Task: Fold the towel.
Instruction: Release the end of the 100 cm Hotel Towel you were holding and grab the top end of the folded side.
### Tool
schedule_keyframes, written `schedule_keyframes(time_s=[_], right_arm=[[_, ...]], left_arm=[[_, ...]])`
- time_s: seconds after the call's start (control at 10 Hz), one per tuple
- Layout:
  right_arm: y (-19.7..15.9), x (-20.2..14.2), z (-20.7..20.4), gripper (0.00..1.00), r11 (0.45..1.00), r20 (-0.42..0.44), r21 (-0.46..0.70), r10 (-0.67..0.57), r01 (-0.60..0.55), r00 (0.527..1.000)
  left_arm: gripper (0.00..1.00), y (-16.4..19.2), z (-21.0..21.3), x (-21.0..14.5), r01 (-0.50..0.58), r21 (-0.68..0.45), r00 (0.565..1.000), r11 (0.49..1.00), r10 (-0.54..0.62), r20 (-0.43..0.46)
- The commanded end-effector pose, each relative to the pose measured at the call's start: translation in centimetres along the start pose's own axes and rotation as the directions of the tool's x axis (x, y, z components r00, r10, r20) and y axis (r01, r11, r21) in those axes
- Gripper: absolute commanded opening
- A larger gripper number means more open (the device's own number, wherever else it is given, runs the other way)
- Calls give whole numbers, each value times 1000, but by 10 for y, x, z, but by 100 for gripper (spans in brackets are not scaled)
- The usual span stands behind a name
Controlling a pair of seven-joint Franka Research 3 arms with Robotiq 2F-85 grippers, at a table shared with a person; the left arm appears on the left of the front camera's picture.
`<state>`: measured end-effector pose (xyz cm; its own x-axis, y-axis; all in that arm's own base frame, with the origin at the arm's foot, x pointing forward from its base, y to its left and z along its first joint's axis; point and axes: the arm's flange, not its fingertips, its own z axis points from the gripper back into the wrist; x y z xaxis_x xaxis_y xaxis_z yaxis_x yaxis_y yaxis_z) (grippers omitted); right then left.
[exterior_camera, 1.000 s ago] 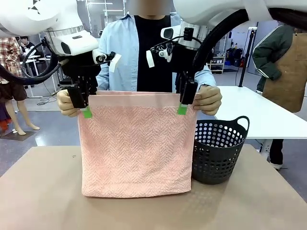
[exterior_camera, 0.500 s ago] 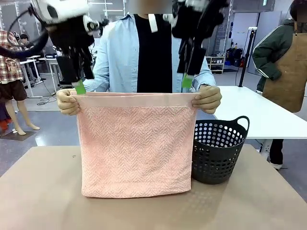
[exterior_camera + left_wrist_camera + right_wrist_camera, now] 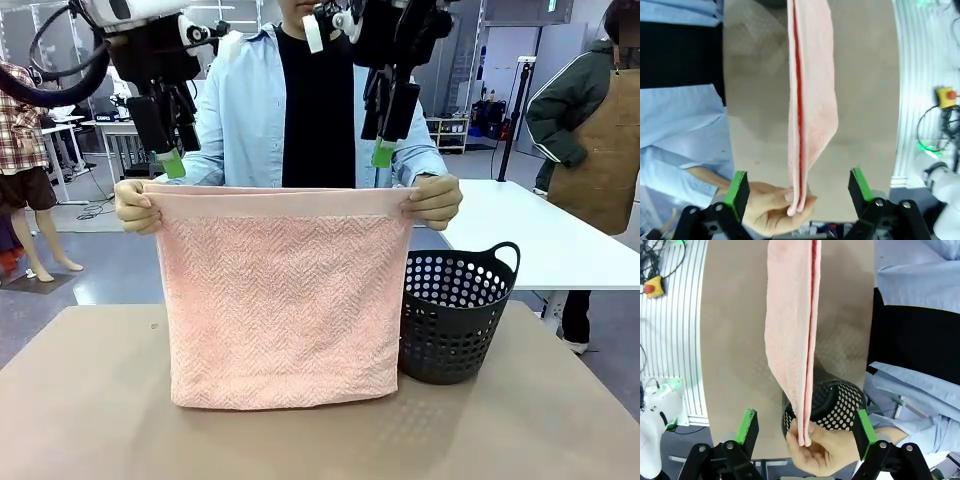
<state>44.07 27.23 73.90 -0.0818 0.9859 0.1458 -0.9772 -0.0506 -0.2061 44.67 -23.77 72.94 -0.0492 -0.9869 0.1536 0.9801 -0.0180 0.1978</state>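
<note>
- Towel point(image 3: 275, 300) hangs doubled from person's hands point(image 3: 135, 207); my left gripper point(image 3: 171, 160) and right gripper point(image 3: 383, 152) hover at its 12 o'clock, jaws apart.
- Left wrist: corner at 6 o'clock between my fingers point(image 3: 737, 187); I'd descend centred.
- Right wrist: same; I'd clamp both layers, sparing hands.

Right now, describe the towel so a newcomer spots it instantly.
Over the brown table, the person at the far side holds up the towel by its top corners. It is a pale pink, herringbone-textured sheet, unlike the dark perforated basket beside it.
</note>
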Motion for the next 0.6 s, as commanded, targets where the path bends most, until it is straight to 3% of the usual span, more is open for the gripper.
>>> schedule_keyframes(time_s=[0.0,0.5], right_arm=[[-7,4,-9,95,999,-29,17,37,-37,999],[-11,7,-56,95,995,-50,89,53,-49,997]], left_arm=[[100,7,-9,4,-27,-29,1000,999,26,-15],[100,9,-56,-3,-46,-101,998,994,42,-40]])
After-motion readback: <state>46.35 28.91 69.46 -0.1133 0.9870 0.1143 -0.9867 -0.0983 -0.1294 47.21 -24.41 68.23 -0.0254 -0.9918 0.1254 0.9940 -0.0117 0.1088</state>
